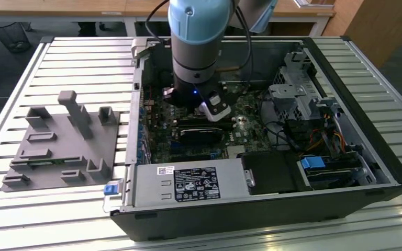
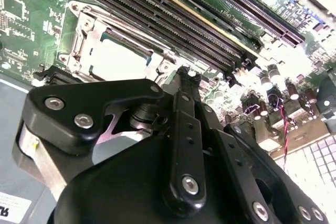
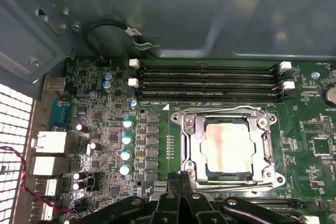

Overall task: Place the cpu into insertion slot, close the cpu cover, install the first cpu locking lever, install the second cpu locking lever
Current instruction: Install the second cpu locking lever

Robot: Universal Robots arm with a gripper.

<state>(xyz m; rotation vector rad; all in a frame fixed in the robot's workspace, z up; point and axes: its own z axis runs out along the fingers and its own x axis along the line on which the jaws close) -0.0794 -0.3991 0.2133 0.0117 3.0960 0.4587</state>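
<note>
Down inside the open computer case point(image 1: 187, 225), a little above the middle of the exterior view: the gripper point(image 1: 213, 110), low over the green circuit board point(image 3: 315, 124). Fingers pressed together in both wrist views, nothing visible between them. Fingertips point(image 3: 176, 182) touching or just short of one corner of the insertion slot point(image 3: 231, 173); cannot tell which. The cpu point(image 3: 231, 148): lying flat in that slot, pale face showing through the window of the cpu cover point(image 3: 195, 145), itself down flat around the chip rather than raised. Along the socket edge nearest the fingertips, a thin wire locking lever point(image 3: 236, 184), close against the cover; latched or merely resting, impossible to tell. Just beyond the opposite edge of the socket, long black memory slots point(image 3: 210, 82), empty. At the exterior view's left, well apart from the case, a grey fixture tray point(image 1: 61, 151) on the slatted table point(image 1: 19, 219). Judged from this: work at the lever stage, chip and cover apparently done. Possible trouble from here: a slip of the closed tips off the thin springy wire, with a snap-back against cover or fingers; a scrape across the small board parts beside the socket corner through a push too low or off-line; a lever forced past its hook at an angle, bending the wire or leaving the cover unclamped.
</note>
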